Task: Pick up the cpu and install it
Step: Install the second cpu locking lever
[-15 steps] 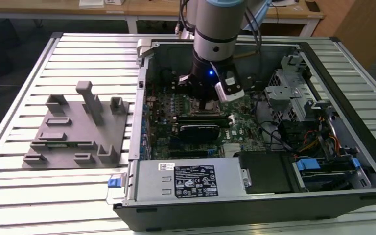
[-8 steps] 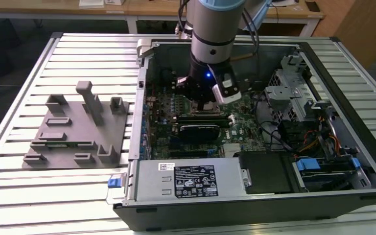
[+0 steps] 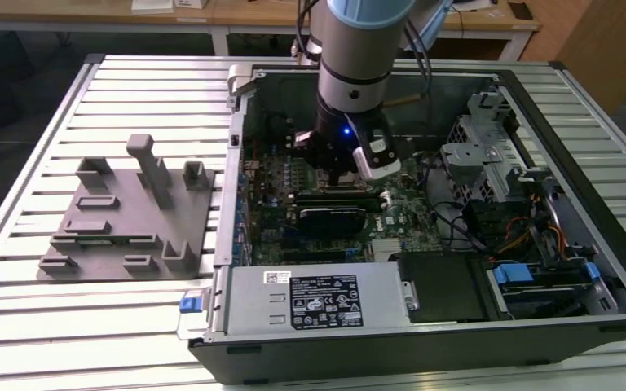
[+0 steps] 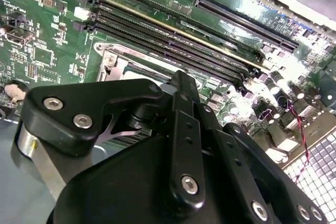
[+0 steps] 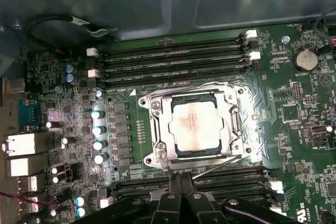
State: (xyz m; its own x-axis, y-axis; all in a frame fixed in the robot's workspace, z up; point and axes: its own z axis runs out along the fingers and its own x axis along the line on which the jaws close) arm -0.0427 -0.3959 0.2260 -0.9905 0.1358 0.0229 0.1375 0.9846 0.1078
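Partly frame-covered cpu (image 5: 194, 127) in socket (image 5: 157, 109)

Arm (image 3: 351, 65) upright, wrist low.

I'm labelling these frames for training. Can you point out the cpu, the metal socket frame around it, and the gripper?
cpu (image 5: 195, 126): first wrist view, centre of its silver top.
socket frame (image 5: 157, 129): first wrist view, on one side bar.
gripper (image 5: 181, 182): first wrist view, between its fingertips.

cpu (image 5: 195, 127) | silver-grey square | flat | seated in socket frame
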